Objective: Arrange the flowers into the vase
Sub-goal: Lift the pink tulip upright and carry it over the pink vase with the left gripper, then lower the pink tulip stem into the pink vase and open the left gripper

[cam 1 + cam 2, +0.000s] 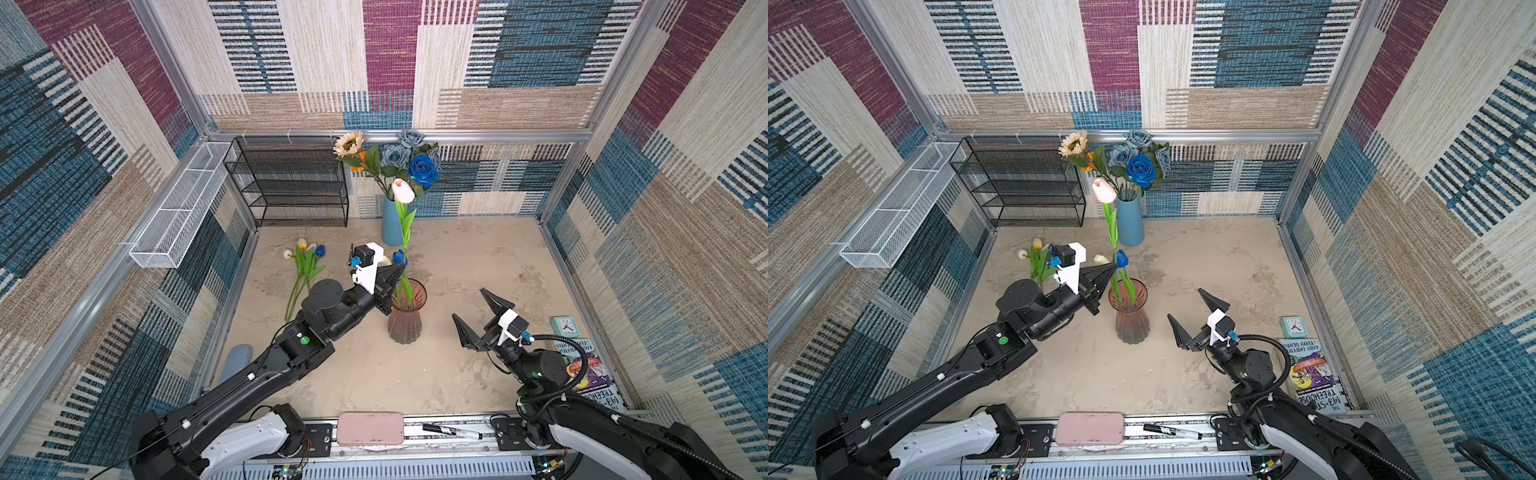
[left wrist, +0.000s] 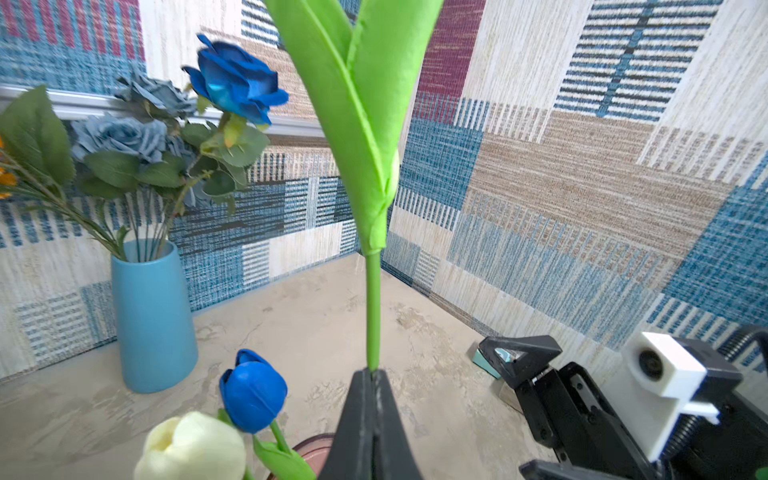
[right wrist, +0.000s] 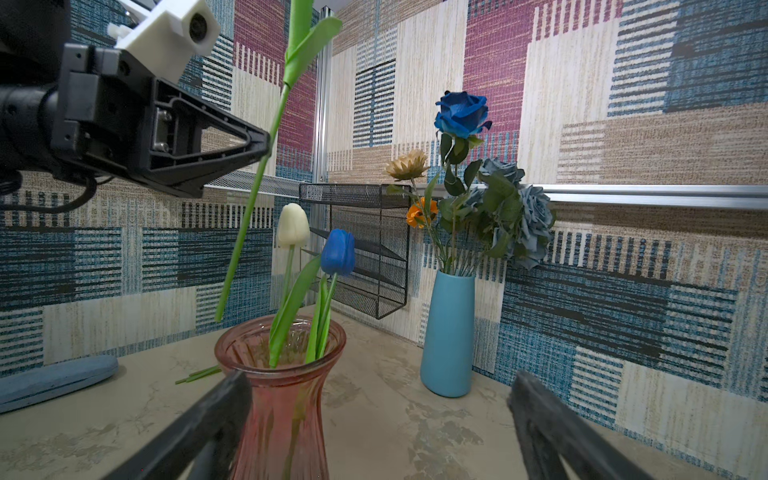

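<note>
A pink glass vase (image 1: 405, 320) (image 1: 1132, 320) (image 3: 282, 399) stands mid-table with a white tulip (image 3: 293, 224) (image 2: 191, 449) and a blue tulip (image 3: 338, 251) (image 1: 399, 257) in it. My left gripper (image 1: 401, 268) (image 1: 1113, 266) (image 2: 372, 374) (image 3: 266, 145) is shut on the green stem (image 2: 373, 311) of a pink tulip (image 1: 403, 190) (image 1: 1104, 191), held upright. The stem's lower end (image 3: 220, 313) hangs just above the vase's rim. My right gripper (image 1: 468, 304) (image 1: 1184, 304) (image 3: 380, 386) is open and empty, right of the vase. Loose tulips (image 1: 305, 257) (image 1: 1038, 257) lie at the left.
A blue vase (image 1: 392, 224) of roses and a sunflower stands by the back wall, next to a black wire rack (image 1: 291, 183). A white mesh basket (image 1: 183, 208) hangs at the left. Clock (image 1: 565, 326) and book (image 1: 590, 370) lie right; pink case (image 1: 370, 428) and marker (image 1: 453, 432) in front.
</note>
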